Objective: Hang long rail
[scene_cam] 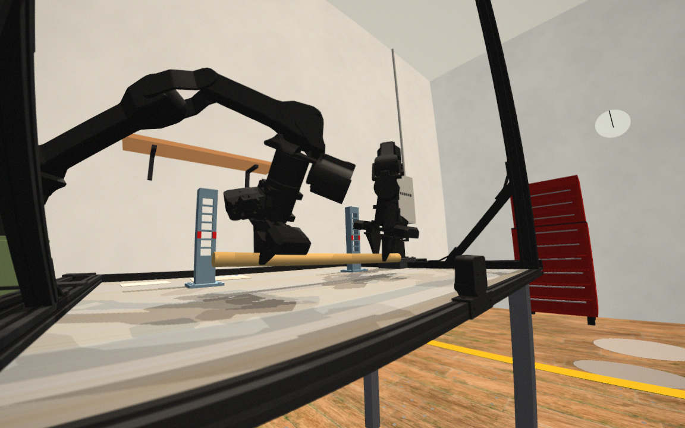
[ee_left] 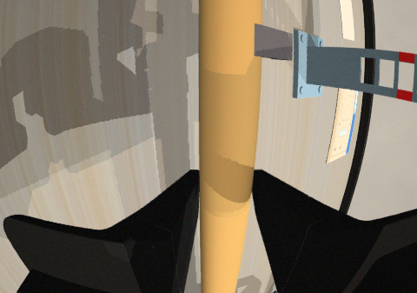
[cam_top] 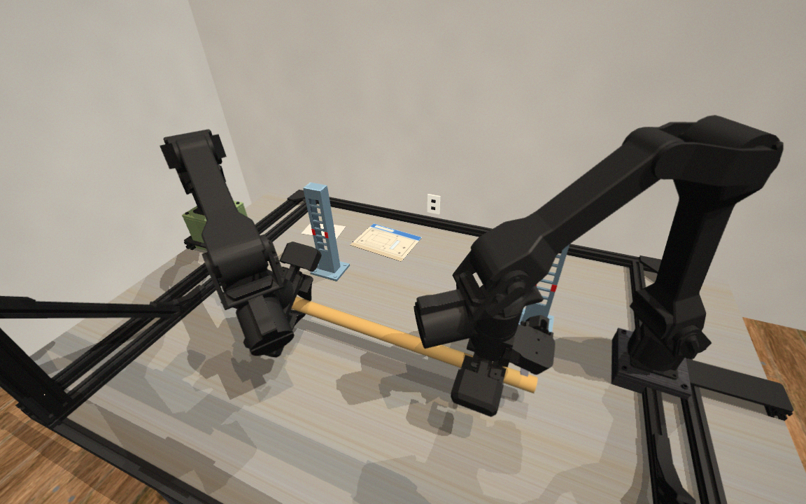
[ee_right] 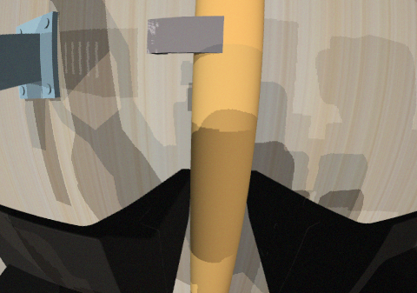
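Left pincer and right pincer are both clenching around the rail, which is hovering over the bench, off both posts. If one arm is rising faster, the rail could be tilting and its round body rolling between the fingers, swinging the left hook and right hook out of line. A miscounted slot could be leaving it crooked – the openings are looking alike apart from the red marks.

In the left wrist view the rail is running from six towards twelve, with its hook pointing at one and the left post standing between one and two. In the right wrist view the rail is running likewise – hook near eleven, right post towards ten.
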Controlling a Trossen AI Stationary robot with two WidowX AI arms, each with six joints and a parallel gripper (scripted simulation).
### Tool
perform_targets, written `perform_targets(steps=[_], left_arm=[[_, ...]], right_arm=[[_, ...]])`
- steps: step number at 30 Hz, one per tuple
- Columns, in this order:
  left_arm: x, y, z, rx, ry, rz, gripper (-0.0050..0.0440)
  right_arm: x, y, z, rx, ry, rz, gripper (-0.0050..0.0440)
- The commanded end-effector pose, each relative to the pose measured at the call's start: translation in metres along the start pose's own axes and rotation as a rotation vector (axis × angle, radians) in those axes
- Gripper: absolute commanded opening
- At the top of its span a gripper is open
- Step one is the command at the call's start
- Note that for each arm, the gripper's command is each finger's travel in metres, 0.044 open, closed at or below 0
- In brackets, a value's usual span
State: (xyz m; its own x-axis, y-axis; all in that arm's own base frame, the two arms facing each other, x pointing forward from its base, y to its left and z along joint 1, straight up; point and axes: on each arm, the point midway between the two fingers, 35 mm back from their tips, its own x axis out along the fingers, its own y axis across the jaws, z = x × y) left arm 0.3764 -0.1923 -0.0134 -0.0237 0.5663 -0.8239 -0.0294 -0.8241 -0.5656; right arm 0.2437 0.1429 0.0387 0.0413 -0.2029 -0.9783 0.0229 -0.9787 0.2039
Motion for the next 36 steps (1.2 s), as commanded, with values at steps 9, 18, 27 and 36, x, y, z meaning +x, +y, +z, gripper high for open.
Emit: perform_targets(steps=[9, 18, 27, 36], left_arm=[[-0.001, 0.001, -0.004, 0.024, -0.033, 0.008, 0.0000], [-0.001, 0.001, -0.004, 0.025, -0.034, 0.008, 0.0000], [0.000, 0.002, -0.003, 0.025, -0.037, 0.006, 0.0000], [0.000, 0.002, -0.003, 0.025, -0.037, 0.006, 0.0000]], right_arm=[[0.022, -0.004, 0.002, 0.015, 0.057, 0.002, 0.0000], [0.022, -0.004, 0.002, 0.015, 0.058, 0.002, 0.0000], [0.023, -0.006, 0.002, 0.015, 0.058, 0.002, 0.0024], [0.023, -0.006, 0.002, 0.015, 0.058, 0.002, 0.0192]])
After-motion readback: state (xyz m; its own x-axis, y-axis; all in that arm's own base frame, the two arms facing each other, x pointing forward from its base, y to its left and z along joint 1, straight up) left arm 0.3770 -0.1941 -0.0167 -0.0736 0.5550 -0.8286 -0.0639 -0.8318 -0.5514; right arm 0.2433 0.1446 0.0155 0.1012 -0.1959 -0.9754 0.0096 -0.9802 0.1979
